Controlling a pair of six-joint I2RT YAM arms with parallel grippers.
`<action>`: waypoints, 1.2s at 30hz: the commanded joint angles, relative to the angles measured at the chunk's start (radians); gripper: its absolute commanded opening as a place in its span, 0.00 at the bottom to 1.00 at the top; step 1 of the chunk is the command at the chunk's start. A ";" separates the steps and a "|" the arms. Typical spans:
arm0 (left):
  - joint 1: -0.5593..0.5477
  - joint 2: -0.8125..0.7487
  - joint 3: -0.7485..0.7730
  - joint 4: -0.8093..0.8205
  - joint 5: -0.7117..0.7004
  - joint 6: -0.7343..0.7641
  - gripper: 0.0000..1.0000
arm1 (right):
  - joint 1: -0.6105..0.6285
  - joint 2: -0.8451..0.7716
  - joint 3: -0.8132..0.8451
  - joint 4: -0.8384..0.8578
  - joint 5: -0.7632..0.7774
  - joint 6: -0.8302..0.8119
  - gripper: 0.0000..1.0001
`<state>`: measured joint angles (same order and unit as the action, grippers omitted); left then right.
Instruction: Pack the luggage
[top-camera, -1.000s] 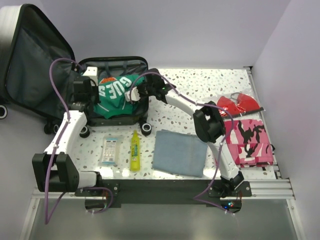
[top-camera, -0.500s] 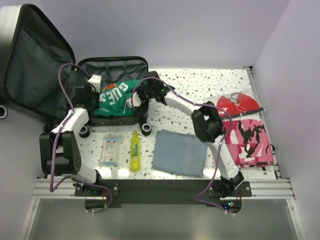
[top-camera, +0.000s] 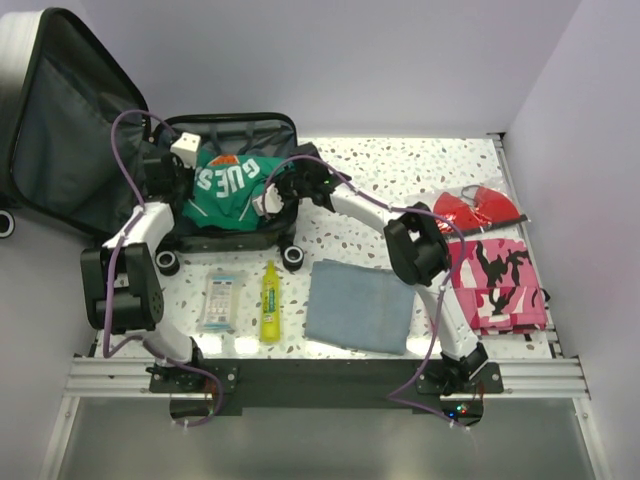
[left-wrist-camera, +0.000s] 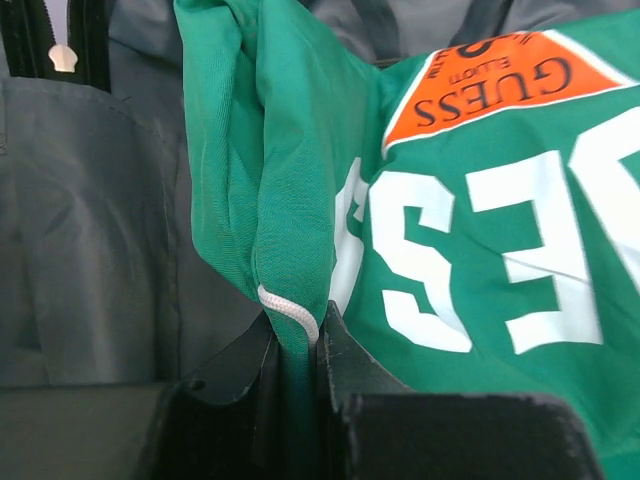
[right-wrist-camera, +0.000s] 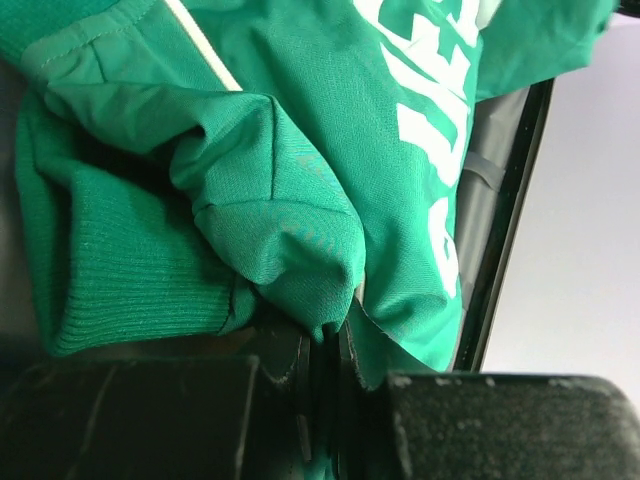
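Over open luggage (top-camera: 250, 135) | green shirt (top-camera: 228, 190), orange "GUESS" label (left-wrist-camera: 500, 85) | left fingers (left-wrist-camera: 240, 375), right fingers (right-wrist-camera: 285, 365) clamped on shirt folds

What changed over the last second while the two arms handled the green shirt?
The left arm swung its elbow in toward the table, and the green shirt shifted slightly toward the back of the luggage. The left gripper and right gripper stayed shut on the shirt. The blue cloth and yellow bottle did not move.

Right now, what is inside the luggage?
The luggage holds a green shirt pinched by the left pincer and right pincer, over grey lining. Anything beneath the shirt is hidden.
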<state>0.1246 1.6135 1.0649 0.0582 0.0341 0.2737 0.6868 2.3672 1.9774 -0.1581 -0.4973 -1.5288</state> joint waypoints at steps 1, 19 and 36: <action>0.032 0.040 0.053 0.061 0.026 0.058 0.00 | 0.010 -0.072 -0.064 -0.018 -0.015 -0.007 0.00; 0.038 0.071 0.076 0.172 0.089 0.010 0.00 | 0.016 0.058 0.029 0.276 0.258 0.053 0.00; 0.041 0.171 0.150 0.290 0.062 -0.030 0.00 | -0.020 0.323 0.352 0.511 0.345 -0.004 0.00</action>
<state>0.1524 1.7626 1.1759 0.2756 0.1074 0.2661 0.6941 2.6572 2.2356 0.2146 -0.2161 -1.4929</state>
